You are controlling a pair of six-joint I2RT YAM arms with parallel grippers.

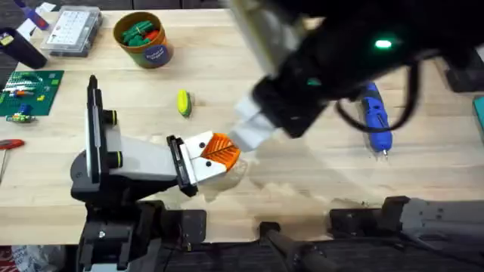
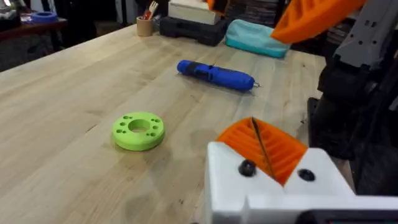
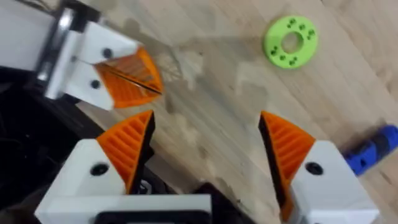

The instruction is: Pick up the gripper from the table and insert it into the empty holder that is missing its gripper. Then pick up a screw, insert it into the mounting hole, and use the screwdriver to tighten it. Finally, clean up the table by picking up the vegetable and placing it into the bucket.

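My right gripper (image 3: 205, 155) hangs over the table (image 1: 302, 177) with its orange fingers (image 3: 127, 146) spread wide apart and nothing between them. Just off its tips sits my left gripper (image 1: 218, 149), two ribbed pads pressed together.

My left gripper (image 2: 264, 149) has its fingers closed together, nothing pinched.

On the overhead view, the yellow vegetable (image 1: 184, 103) lies between ten and eleven o'clock from my left gripper's tip, the bucket (image 1: 144, 39) further off at eleven, and the blue screwdriver (image 1: 376, 117) out at three. A green ring (image 3: 290, 42) lies near my right gripper.
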